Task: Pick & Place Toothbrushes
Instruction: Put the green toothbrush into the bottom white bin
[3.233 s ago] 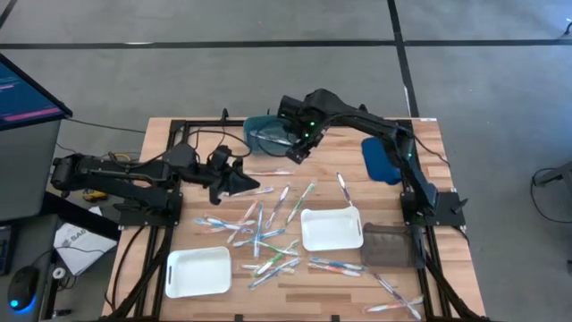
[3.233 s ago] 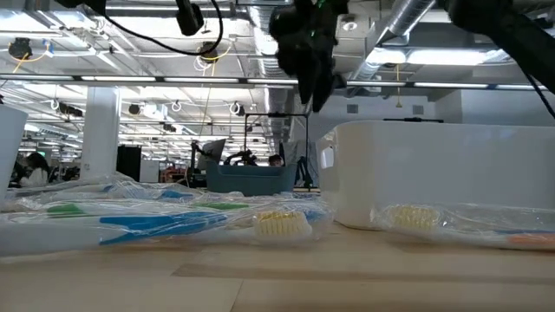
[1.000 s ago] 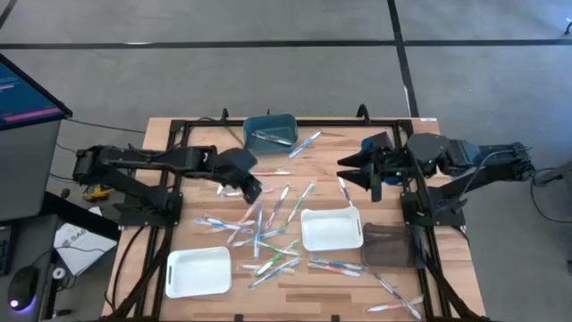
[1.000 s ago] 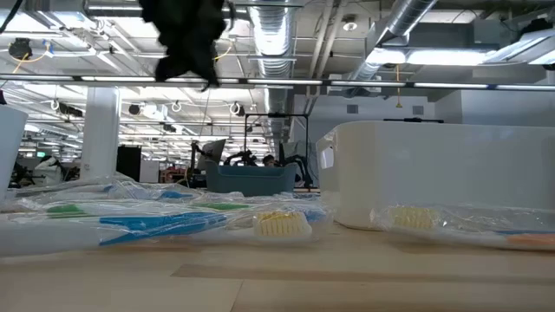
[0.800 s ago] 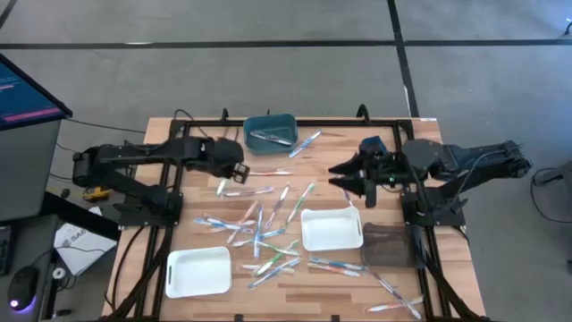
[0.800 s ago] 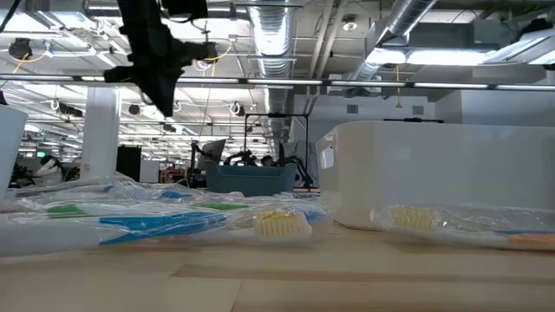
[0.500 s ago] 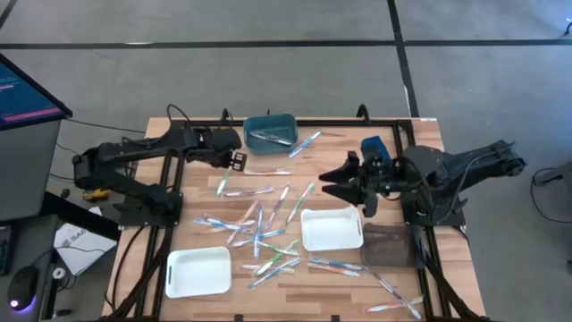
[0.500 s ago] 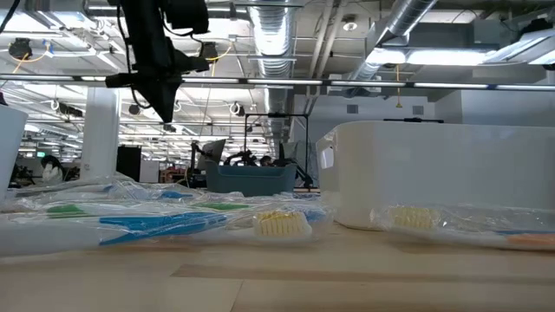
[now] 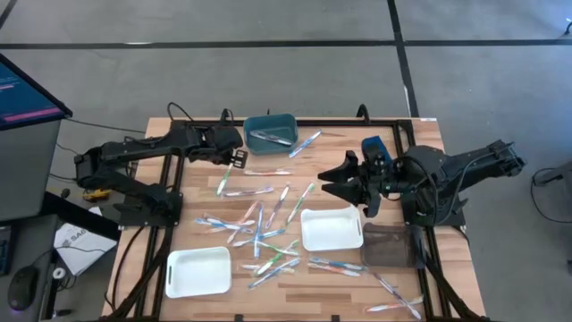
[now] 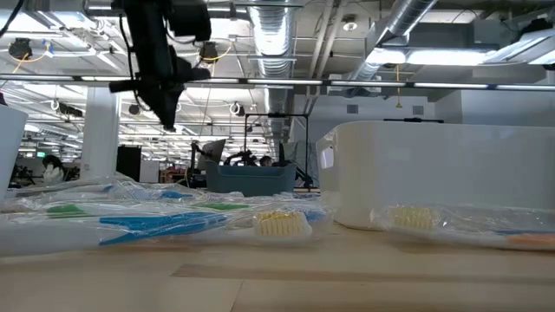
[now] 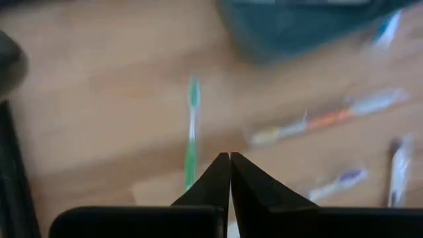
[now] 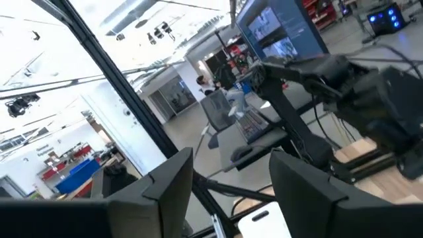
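left gripper (image 9: 239, 160) pinched tight, empty, above a green toothbrush (image 11: 192, 132) at the table's ten o'clock; right gripper (image 9: 332, 182) half open at three o'clock.

The wooden table (image 9: 206, 304) stood on a grey floor (image 9: 268, 80) crossed by dark lines. A lit monitor (image 9: 27, 89) sat at one side. Beyond lay a large hall with white pillars (image 10: 101, 130), ceiling ducts (image 10: 286, 35) and strip lights.
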